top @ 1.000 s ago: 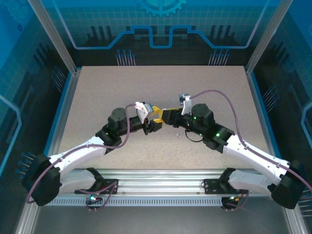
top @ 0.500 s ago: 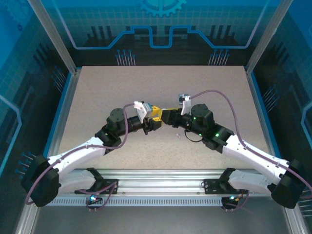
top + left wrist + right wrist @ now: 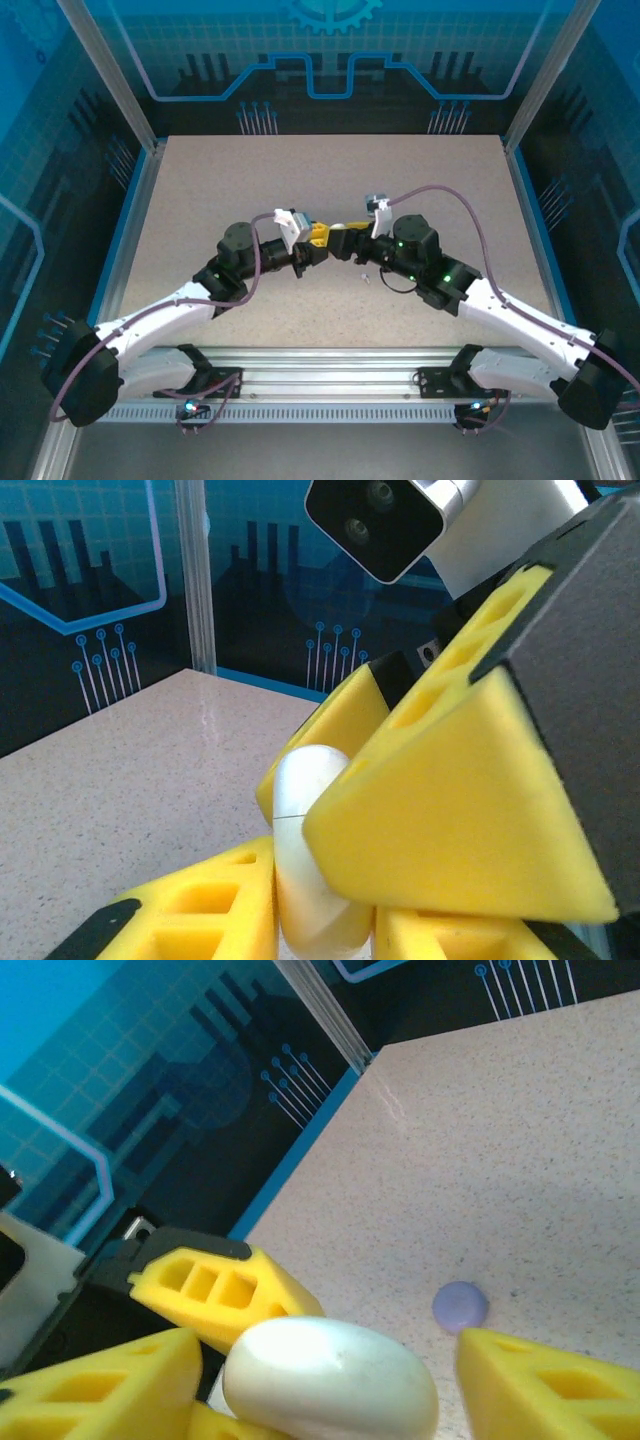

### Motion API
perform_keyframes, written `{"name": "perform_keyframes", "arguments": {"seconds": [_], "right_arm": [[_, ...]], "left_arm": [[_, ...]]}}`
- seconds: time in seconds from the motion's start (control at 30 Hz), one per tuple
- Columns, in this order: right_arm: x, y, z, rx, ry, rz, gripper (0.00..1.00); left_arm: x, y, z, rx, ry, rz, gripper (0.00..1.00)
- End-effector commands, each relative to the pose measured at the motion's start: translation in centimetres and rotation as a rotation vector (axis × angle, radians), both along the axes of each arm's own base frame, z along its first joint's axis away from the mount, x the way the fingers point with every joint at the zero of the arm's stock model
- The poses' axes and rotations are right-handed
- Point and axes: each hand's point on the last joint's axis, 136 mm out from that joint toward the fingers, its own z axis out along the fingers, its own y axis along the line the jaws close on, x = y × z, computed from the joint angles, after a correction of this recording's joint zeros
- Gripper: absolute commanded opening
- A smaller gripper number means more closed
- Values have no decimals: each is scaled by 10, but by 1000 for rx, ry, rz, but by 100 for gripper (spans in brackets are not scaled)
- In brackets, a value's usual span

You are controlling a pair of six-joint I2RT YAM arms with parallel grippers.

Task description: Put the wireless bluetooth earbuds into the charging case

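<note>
At table centre, far from edges, left fingers clamp the white case; right fingers seemingly parted.

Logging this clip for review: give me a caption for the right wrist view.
White case gripped by the left gripper, inside the open right gripper; purple disc on the table behind.

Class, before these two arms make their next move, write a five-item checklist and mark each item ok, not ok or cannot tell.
1. Left gripper shut on the white rounded charging case: ok.
2. Right gripper open, one yellow finger apart from the case: ok.
3. Case lid open: cannot tell.
4. Earbuds inside the case: cannot tell.
5. Pale purple round disc lies on the table, clear of both grippers: ok.
</note>
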Motion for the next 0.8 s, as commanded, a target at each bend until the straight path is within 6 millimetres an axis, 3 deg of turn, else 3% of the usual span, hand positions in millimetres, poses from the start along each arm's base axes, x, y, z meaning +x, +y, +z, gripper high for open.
{"name": "perform_keyframes", "arguments": {"seconds": [0.0,0.27,0.63,0.77], "right_arm": [[-12,-8,22,-75,-136,75,75],[-48,-34,49,-97,-379,418,77],[-77,-42,61,-89,-476,842,63],[-81,-39,59,-64,-508,918,55]], "left_arm": [[-12,0,11,-42,4,-64,26],[-32,1,27,-115,-15,-205,26],[-53,-7,36,-118,-24,-356,26],[-53,-6,40,-122,-49,-354,26]]}}
